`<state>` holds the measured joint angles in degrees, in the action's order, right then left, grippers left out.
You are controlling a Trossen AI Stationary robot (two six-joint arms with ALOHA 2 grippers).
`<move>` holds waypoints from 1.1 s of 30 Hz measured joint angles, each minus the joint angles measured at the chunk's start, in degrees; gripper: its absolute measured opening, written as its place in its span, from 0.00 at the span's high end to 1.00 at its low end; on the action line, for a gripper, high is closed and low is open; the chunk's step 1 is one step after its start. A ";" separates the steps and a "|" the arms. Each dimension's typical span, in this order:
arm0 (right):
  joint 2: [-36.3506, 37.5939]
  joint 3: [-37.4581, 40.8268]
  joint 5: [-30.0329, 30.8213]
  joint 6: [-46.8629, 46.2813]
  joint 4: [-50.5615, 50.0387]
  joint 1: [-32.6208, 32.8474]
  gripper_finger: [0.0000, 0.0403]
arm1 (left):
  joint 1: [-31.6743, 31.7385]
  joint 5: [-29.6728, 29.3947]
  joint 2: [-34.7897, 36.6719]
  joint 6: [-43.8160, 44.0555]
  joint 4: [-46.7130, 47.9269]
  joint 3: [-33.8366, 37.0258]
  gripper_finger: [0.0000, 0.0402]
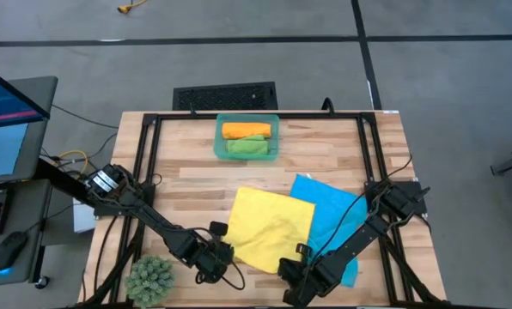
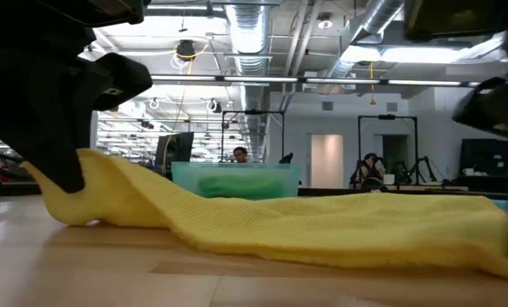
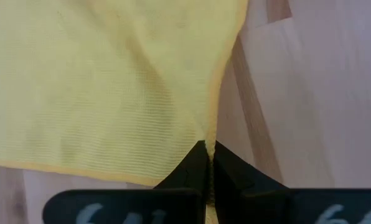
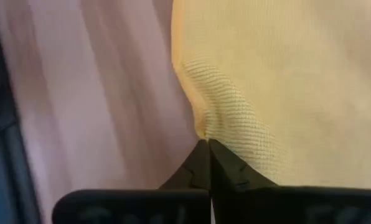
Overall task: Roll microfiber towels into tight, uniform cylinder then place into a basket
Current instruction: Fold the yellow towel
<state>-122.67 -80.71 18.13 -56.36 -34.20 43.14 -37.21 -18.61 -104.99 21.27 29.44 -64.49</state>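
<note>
A yellow towel (image 1: 269,227) lies spread on the wooden table, its right part over a blue towel (image 1: 338,215). My left gripper (image 1: 224,255) is shut on the yellow towel's near left corner. My right gripper (image 1: 295,270) is shut on its near right corner. At the far middle stands the teal basket (image 1: 219,137), which holds an orange roll (image 1: 245,130) and a green roll (image 1: 246,147) side by side. In the low view the yellow towel (image 2: 279,226) lies low across the table and rises at its left end. My left gripper pinches the yellow towel's near left corner (image 3: 205,134) between its two fingers, slanting down from the near side. The corner (image 2: 75,175) is raised off the table; the rest of the cloth lies on the wood. My right gripper pinches the yellow towel's near right corner (image 4: 204,127) between its fingertips, slanting down from the near side. The cloth puckers just ahead of the tips. Whether one layer or several is caught, I cannot tell.
A spiky green plant ball (image 1: 150,279) sits at the table's near left corner, close to my left arm. A black frame (image 1: 149,137) runs around the table top. Bare wood lies between the towels and the basket.
</note>
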 joint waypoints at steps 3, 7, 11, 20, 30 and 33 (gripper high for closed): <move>-0.01 -0.90 0.64 2.50 -0.68 -0.01 0.97 | -0.03 -0.12 0.00 -0.50 0.01 0.00 1.00; -0.61 -5.61 1.71 5.51 -8.71 -0.16 0.98 | -0.67 -0.14 0.00 -0.54 2.56 -1.09 1.00; -0.56 -11.14 5.43 5.94 -17.99 -0.18 0.99 | -1.93 -1.98 0.00 0.01 8.55 -4.53 1.00; -0.46 -22.36 15.17 5.86 -38.29 -0.03 0.99 | -4.59 -10.58 0.00 0.25 25.80 -14.50 1.00; -0.42 -32.33 20.62 5.84 -54.61 0.01 1.00 | -5.95 -15.83 0.02 4.96 47.35 -26.70 1.00; -0.22 -35.57 21.94 7.67 -55.77 0.01 1.00 | -6.03 -15.83 0.02 7.06 53.69 -30.08 1.00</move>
<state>-122.89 -116.28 40.08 -48.69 -89.97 43.16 -43.24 -34.44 -104.97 28.33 83.13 -94.57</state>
